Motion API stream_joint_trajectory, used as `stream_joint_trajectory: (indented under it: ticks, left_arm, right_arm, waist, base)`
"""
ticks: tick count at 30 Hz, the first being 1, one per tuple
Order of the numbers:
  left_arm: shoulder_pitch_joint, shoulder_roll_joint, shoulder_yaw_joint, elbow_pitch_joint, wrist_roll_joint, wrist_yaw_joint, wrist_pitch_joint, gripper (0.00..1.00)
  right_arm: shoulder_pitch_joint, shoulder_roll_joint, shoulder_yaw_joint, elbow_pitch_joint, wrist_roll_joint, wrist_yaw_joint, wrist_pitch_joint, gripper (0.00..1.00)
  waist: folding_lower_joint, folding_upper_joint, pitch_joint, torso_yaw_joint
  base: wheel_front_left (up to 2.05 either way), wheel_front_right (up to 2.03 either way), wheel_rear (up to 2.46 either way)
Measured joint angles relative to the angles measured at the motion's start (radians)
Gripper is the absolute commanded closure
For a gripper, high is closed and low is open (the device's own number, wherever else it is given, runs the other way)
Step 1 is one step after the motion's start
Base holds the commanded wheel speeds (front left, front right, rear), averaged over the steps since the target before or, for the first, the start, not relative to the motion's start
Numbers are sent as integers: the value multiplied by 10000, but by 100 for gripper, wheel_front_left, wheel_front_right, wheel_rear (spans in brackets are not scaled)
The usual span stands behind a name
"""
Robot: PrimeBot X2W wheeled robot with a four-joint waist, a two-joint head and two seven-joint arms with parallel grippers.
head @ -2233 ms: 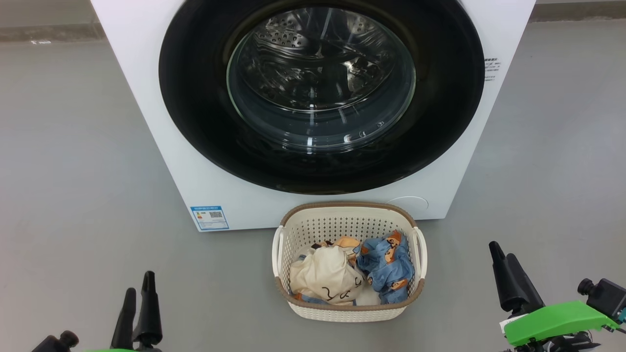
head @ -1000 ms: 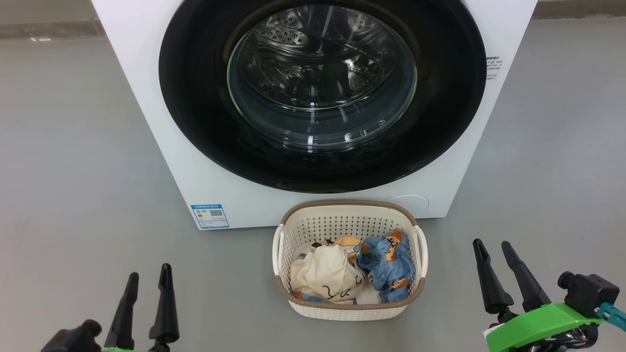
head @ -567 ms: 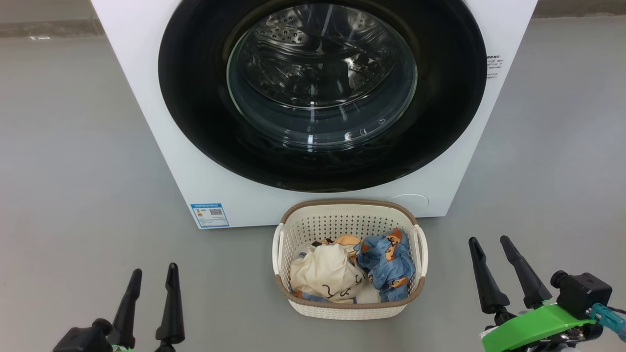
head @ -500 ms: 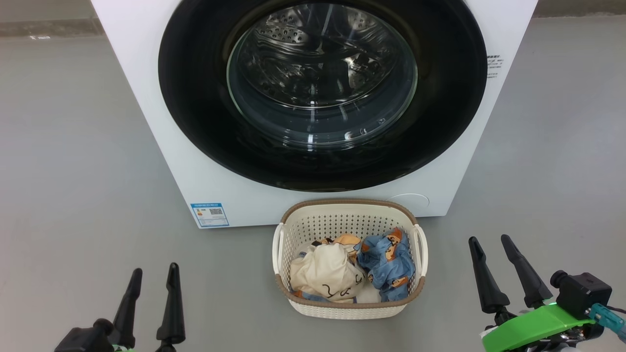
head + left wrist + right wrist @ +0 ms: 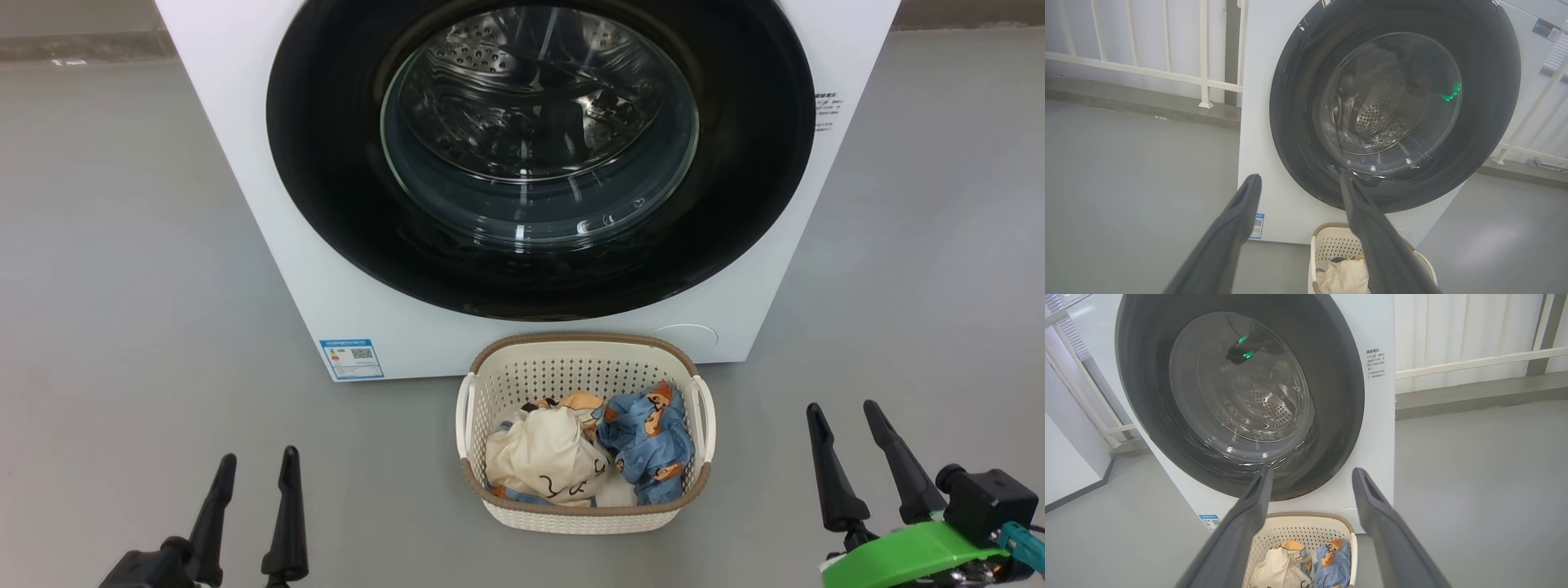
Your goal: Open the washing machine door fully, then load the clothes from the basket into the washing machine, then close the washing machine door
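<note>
The white washing machine (image 5: 245,147) stands ahead with its round glossy black door (image 5: 326,163) shut flat against its front, glass bowl window in the middle. On the floor just before it sits the cream basket (image 5: 584,347) holding the clothes (image 5: 547,457): a cream garment with black squiggles and a blue bear-print one (image 5: 649,441). My left gripper (image 5: 256,461) hovers open at the lower left, well left of the basket. My right gripper (image 5: 841,412) is open at the lower right, right of the basket. Both are empty. The wrist views show the door (image 5: 1298,122) (image 5: 1339,396) and basket (image 5: 1333,243) (image 5: 1306,533) beyond open fingers.
Bare grey floor (image 5: 122,286) spreads on both sides of the machine. A white railing (image 5: 1167,75) runs behind it on the left, and a white rail (image 5: 1474,361) and wall on the right. A blue label (image 5: 351,358) marks the machine's lower left corner.
My right gripper has slid slightly right and down in the head view. The left gripper has barely moved. Door, basket and clothes are unchanged.
</note>
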Motion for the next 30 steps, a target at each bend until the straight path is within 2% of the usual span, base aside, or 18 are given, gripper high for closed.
stream_joint_trajectory:
  ticks: [16, 22, 30]
  left_arm:
    - [-22, 6, 253, 330, 347, -54, -2, 0]
    - [-26, 6, 288, 328, 483, -54, 0, 0]
    - [-79, -4, 345, 316, 483, -54, -2, 0]
  right_arm:
    - [136, 176, -255, -4, -67, 0, 0, 0]
    - [135, 245, -255, -12, -67, 0, 0, 0]
    - [121, 268, -278, -71, -67, 0, 0, 0]
  waist:
    - [0, 0, 62, -29]
    - [0, 0, 53, -22]
    - [0, 0, 257, -14]
  base:
    - [8, 10, -19]
    - [72, 72, -144]
    - [117, 117, -235]
